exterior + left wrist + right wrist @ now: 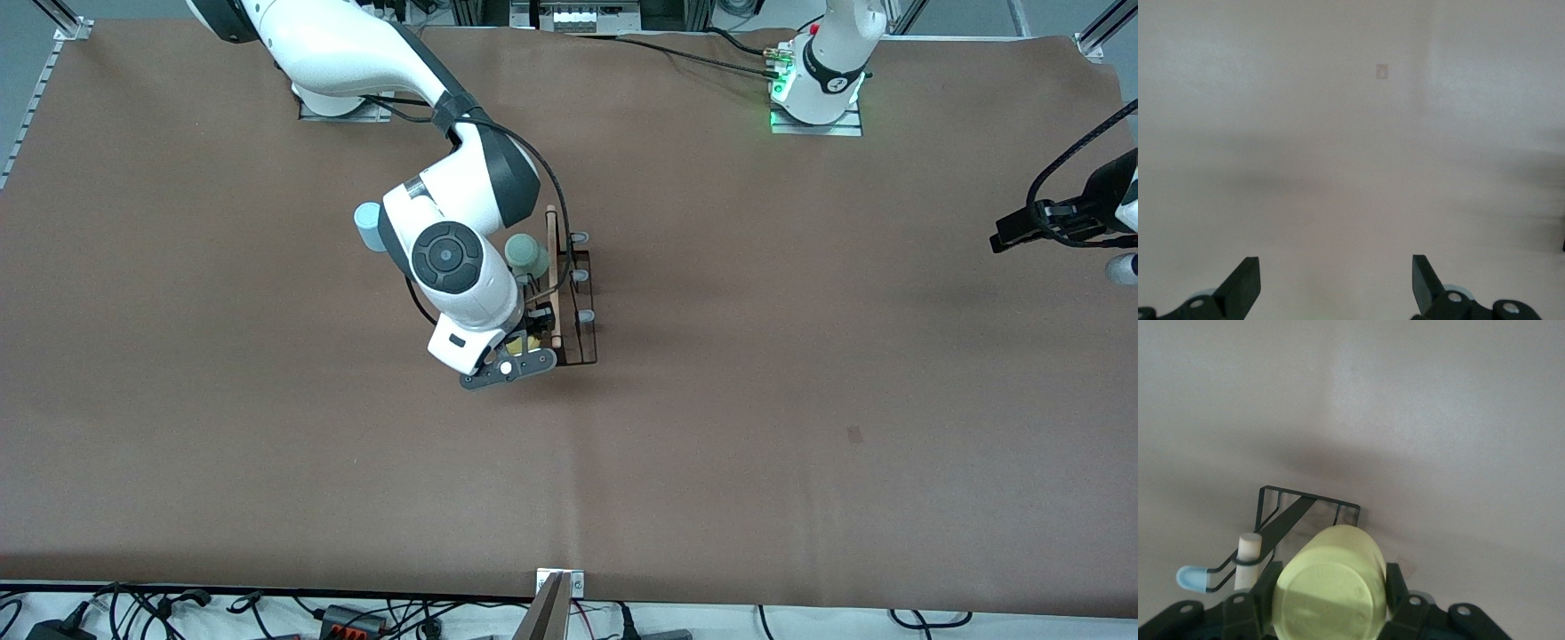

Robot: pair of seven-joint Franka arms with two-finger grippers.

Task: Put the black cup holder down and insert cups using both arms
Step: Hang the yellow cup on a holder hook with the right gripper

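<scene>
The thin black wire cup holder point(573, 302) with its light wooden rod handle point(553, 276) stood mid-tabletop point(800, 400); a pale grey-green tapered plastic cup point(526, 255) sat on it, and a light blue plastic cup point(368, 226) showed beside the right arm; the right gripper point(524, 342) hovered over the holder's end nearer the front camera, jaws clamped on a yellow plastic cup point(1330, 587); the left gripper point(1335, 287) waited over bare tabletop at the left arm's end, jaws spread wide, holding nothing.

Matt brown paper-like table cover point(800, 373) — thin black wire cup holder point(1281, 513), pale wooden rod point(1248, 550), smooth plastic yellow cup point(1328, 587)
</scene>
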